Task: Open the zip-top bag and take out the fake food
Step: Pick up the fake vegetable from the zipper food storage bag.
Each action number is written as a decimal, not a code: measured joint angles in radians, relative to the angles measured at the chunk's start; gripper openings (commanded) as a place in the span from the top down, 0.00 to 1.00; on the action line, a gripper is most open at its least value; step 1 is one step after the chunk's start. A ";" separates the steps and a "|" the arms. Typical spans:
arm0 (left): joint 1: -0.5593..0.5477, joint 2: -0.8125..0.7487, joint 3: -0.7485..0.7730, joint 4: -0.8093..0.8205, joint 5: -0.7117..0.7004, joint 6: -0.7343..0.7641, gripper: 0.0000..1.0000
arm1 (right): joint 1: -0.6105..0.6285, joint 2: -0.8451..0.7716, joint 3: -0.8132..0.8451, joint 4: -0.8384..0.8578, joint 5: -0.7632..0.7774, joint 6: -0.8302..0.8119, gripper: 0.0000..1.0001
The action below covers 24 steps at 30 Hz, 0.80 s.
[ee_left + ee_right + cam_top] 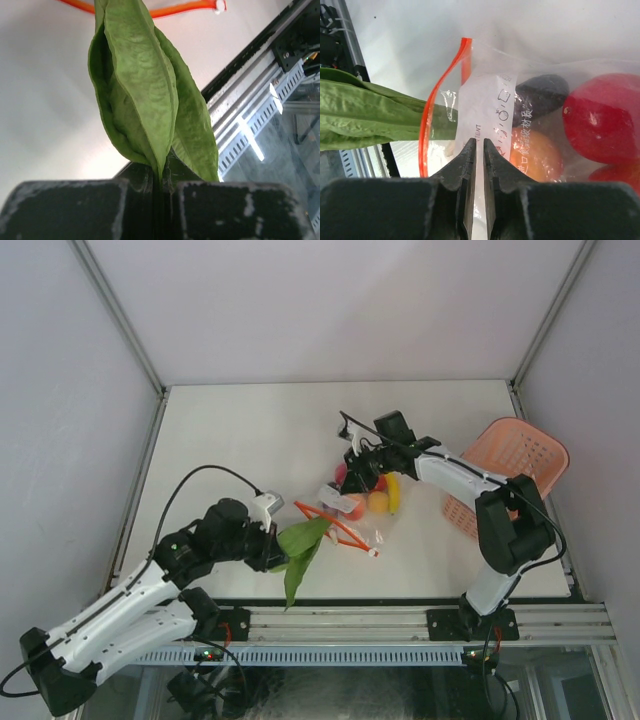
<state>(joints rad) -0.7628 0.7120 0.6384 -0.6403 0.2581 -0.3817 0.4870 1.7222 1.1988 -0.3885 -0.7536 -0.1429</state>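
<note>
The zip-top bag (pixel 352 508) lies mid-table, its red-orange zipper mouth (pixel 335 526) open toward the left arm. My right gripper (pixel 357 472) is shut on the bag's plastic at the white label (pixel 492 107), with its fingertips (pixel 480 142) pinched together. Inside the bag are a red fruit (pixel 602 117), an orange fruit (pixel 535 155), a dark ball (pixel 540 92) and a yellow banana (pixel 393 492). My left gripper (pixel 272 546) is shut on the stem end of the green leafy vegetable (pixel 145 85). The vegetable's leaf end (pixel 437 122) is still at the bag's mouth.
A pink lattice basket (pixel 510 465) stands at the right edge of the table, behind the right arm. The aluminium rail (pixel 400 620) runs along the near table edge, just under the hanging leaves (pixel 298 570).
</note>
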 measured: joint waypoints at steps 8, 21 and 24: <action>0.000 -0.135 0.030 -0.123 0.008 -0.053 1.00 | -0.014 -0.038 0.000 -0.012 -0.071 -0.005 0.90; 0.000 -0.295 0.097 -0.125 0.000 -0.119 1.00 | -0.058 -0.190 0.000 -0.062 -0.255 -0.077 0.88; 0.000 -0.316 0.097 -0.073 0.008 -0.135 1.00 | -0.068 -0.233 0.000 -0.077 -0.290 -0.103 0.88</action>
<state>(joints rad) -0.7628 0.3962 0.7353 -0.7132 0.2661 -0.5163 0.4187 1.4895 1.1988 -0.4656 -1.0435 -0.2459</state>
